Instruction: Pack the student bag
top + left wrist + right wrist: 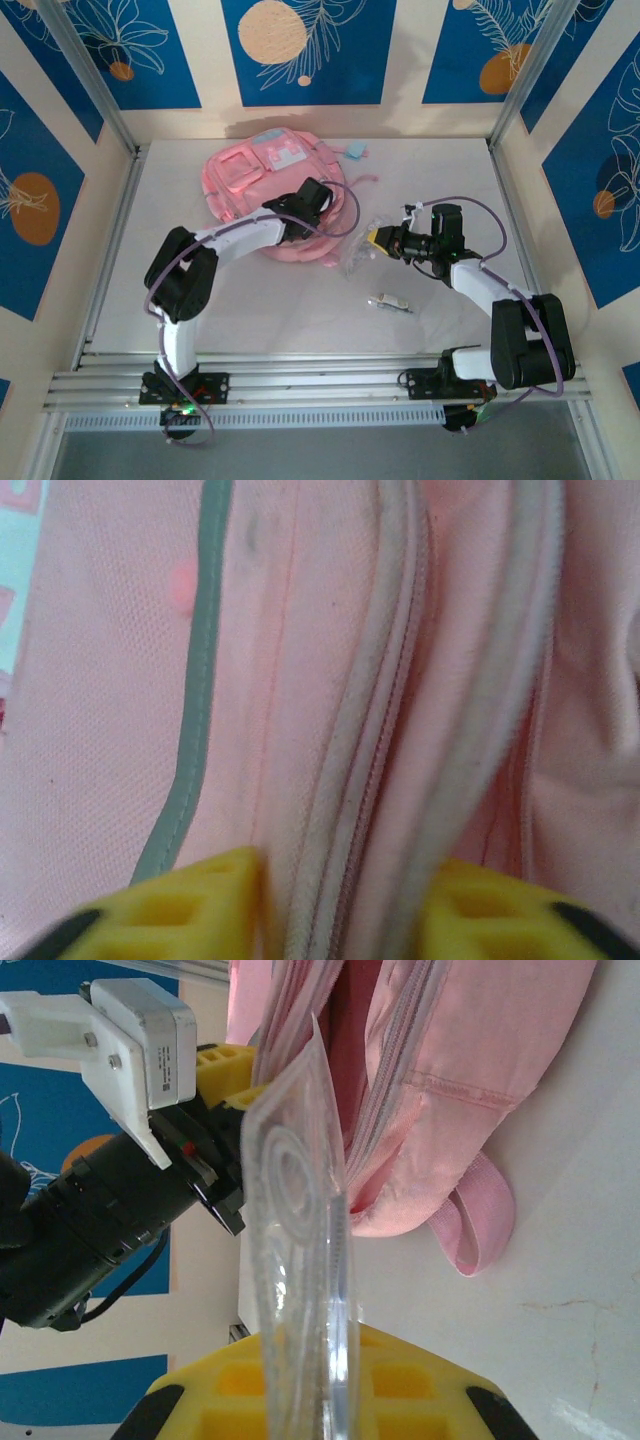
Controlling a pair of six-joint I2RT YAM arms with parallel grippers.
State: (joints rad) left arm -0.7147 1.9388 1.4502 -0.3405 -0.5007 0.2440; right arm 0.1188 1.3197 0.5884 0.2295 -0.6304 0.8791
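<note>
The student bag, large and pink with pale blue front patches, lies at the back middle of the table. My left gripper rests on its near right side. In the left wrist view its yellow fingertips press from both sides on a ridge of pink fabric with the zip line, so the left gripper is closing on it. My right gripper is shut on a clear plastic pouch that stands edge-on just right of the bag's gaping zip opening. The pouch hangs beside the bag.
A small pale item lies on the white table in front of the right gripper. A light blue piece sits by the bag's back right corner. A pink strap loop trails on the table. Metal frame posts and walls close in the sides.
</note>
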